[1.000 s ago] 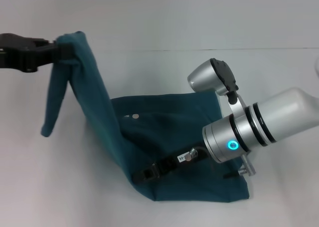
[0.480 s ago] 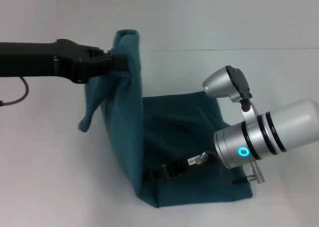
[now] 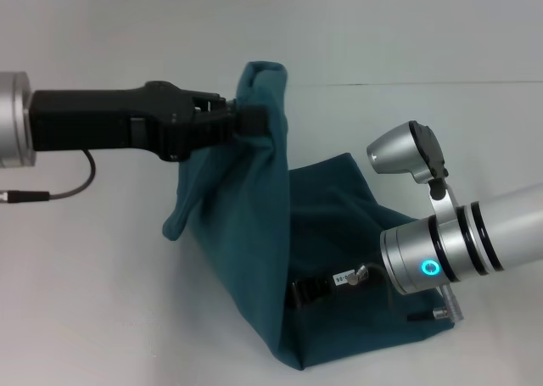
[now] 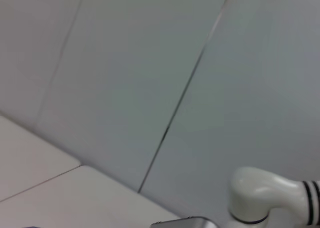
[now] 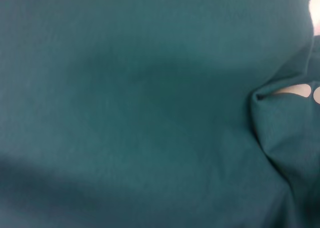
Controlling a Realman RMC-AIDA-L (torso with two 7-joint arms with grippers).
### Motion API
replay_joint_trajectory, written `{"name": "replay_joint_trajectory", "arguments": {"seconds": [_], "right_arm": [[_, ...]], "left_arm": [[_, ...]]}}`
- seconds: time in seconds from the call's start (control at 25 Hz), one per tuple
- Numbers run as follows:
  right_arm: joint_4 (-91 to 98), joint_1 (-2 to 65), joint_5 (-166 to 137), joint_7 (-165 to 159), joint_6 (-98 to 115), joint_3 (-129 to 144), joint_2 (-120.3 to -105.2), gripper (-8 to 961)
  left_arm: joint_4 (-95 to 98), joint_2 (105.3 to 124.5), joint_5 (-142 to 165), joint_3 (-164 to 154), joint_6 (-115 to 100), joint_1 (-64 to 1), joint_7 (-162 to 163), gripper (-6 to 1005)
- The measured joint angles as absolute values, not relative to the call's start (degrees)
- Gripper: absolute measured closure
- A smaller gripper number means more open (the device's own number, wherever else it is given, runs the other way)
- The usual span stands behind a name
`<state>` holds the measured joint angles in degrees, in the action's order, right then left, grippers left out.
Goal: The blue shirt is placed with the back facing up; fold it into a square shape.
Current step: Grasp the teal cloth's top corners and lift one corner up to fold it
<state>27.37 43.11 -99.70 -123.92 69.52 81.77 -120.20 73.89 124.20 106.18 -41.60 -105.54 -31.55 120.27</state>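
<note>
The blue shirt [image 3: 254, 233] lies partly on the white bench [image 3: 93, 318], one edge lifted high by the left gripper [image 3: 246, 119], whose jaws pinch the cloth. The right gripper [image 3: 310, 291] lies low on the flat part; whether its jaws are spread I cannot tell. I judge a fold is midway, with no square yet. The right wrist view alone shows pale lettering [image 5: 300, 91] peeping from a crease; the left wrist view shows only wall, bench and part of an arm.
</note>
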Motion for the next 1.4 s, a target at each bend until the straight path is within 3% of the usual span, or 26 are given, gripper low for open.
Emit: {"name": "replay_joint_trajectory", "arguments": {"seconds": [0.44, 1.4], "right_arm": [[27.6, 41.0, -99.7, -123.5, 70.0, 81.3, -120.24, 923], [41.9, 28.5, -102.5, -131.1, 69.0, 78.4, -119.62, 923]], "left_arm": [[64.0, 124.26, 102.5, -44.2, -103.7, -31.4, 112.3, 895], [47.0, 124.21, 101.7, -54.3, -89.7, -33.1, 97.2, 892]]}}
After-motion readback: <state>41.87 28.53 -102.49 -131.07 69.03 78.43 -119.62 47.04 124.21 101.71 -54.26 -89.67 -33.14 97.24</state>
